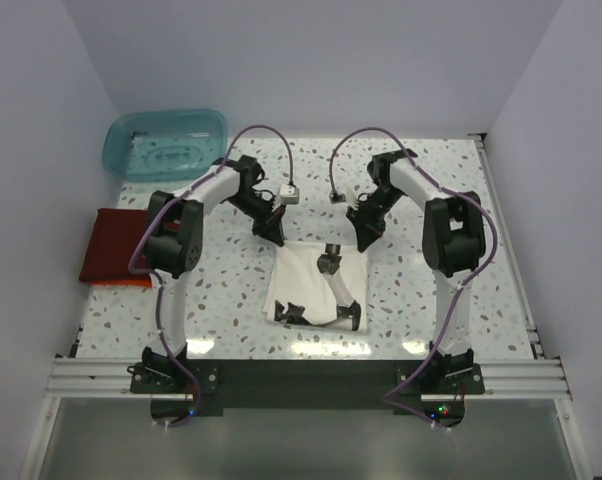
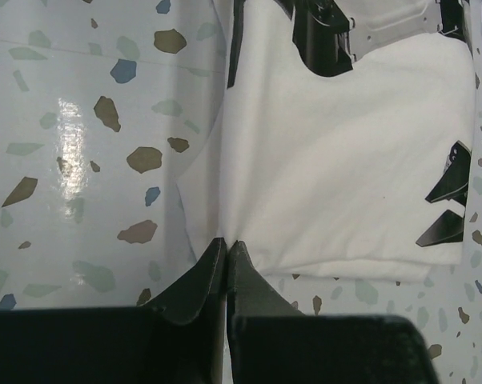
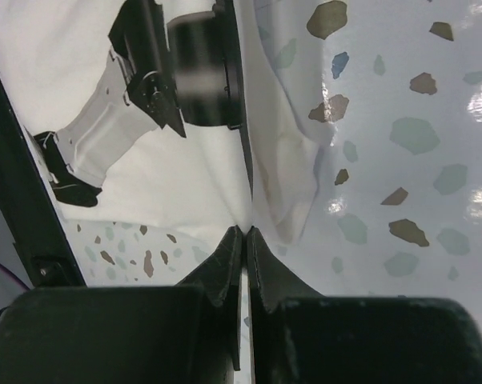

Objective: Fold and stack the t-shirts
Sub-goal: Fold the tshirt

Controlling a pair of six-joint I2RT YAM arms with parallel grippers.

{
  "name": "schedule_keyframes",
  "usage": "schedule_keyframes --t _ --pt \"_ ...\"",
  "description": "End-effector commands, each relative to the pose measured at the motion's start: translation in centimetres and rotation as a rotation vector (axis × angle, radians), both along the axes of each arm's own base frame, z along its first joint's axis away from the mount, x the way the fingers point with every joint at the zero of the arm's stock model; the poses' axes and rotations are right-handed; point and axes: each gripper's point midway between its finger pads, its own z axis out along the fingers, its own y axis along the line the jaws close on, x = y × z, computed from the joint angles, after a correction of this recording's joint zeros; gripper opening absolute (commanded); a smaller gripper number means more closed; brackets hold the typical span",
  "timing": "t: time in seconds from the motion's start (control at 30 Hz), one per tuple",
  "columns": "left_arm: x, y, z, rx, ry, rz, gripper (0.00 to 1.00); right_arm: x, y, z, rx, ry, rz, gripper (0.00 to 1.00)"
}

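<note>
The cream-white t-shirt (image 1: 316, 285), folded at the middle of the table (image 1: 461, 300), is pinched at its 2 far corners by the left gripper (image 2: 226, 244) and right gripper (image 3: 246, 232), both clamped on cloth; a slide is judged begun, and a matched pull toward the far side of the table is called for.

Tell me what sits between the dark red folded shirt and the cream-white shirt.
Top view: the left arm's black-and-white links over bare speckled tabletop separate the dark red folded shirt from the cream-white shirt.
</note>
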Motion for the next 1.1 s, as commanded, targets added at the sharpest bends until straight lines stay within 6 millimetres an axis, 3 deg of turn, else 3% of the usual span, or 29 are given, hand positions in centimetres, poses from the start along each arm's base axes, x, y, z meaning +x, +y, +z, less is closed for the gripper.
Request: schedule_keyframes --t 0.0,0.2,0.37,0.57,0.73,0.77,0.8,0.83,0.87,0.9,0.93,0.97,1.0,1.03,1.07 --pt "1.1 1.1 4.0 -0.017 -0.085 0.032 0.0 -0.6 -1.4 4.6 -0.026 -0.068 0.023 0.0" --pt "3.3 2.4 4.2 0.021 -0.122 0.081 0.0 1.3 -3.2 2.4 -0.099 -0.097 -0.026 0.0" --pt "5.8 2.9 1.3 0.074 -0.11 0.134 0.0 5.1 -3.2 0.1 -0.149 -0.159 -0.087 0.0" --pt "10.5 2.8 -1.5 0.127 -0.174 0.228 0.0 10.9 -3.7 -2.6 -0.234 -0.273 -0.204 0.0" --pt "14.0 3.2 -3.1 0.164 -0.253 0.299 0.0 13.9 -4.0 -2.8 -0.269 -0.356 -0.272 0.0" --pt "14.3 3.4 -3.2 0.176 -0.262 0.316 0.0 14.8 -3.6 -2.5 -0.256 -0.39 -0.29 0.0" --pt "15.4 3.7 -2.6 0.167 -0.286 0.355 0.05 15.2 -3.3 -1.7 -0.238 -0.408 -0.31 0.07" --pt "15.8 3.8 -2.0 0.162 -0.299 0.377 0.14 15.5 -3.1 -1.1 -0.224 -0.418 -0.33 0.18" --pt "16.1 4.0 -1.5 0.161 -0.276 0.441 0.34 16.1 -2.7 -0.2 -0.201 -0.437 -0.355 0.29" --pt "17.4 4.4 0.8 0.118 -0.317 0.487 0.41 16.4 -2.3 1.8 -0.172 -0.458 -0.392 0.45" --pt "17.4 4.4 2.1 0.087 -0.313 0.506 0.45 16.4 -2.1 3.0 -0.152 -0.466 -0.407 0.48" --pt "16.9 4.0 3.5 0.032 -0.268 0.521 0.48 16.1 -1.4 4.5 -0.102 -0.467 -0.419 0.52" --pt "16.4 3.8 6.3 -0.009 -0.276 0.533 0.48 15.4 -0.9 5.3 -0.072 -0.44 -0.455 0.55" --pt "15.7 3.5 7.5 -0.039 -0.254 0.535 0.48 14.7 -0.4 8.2 -0.015 -0.46 -0.473 0.56" --pt "13.6 2.7 7.8 -0.084 -0.182 0.513 0.5 13.8 0.1 9.3 0.022 -0.44 -0.486 0.56"
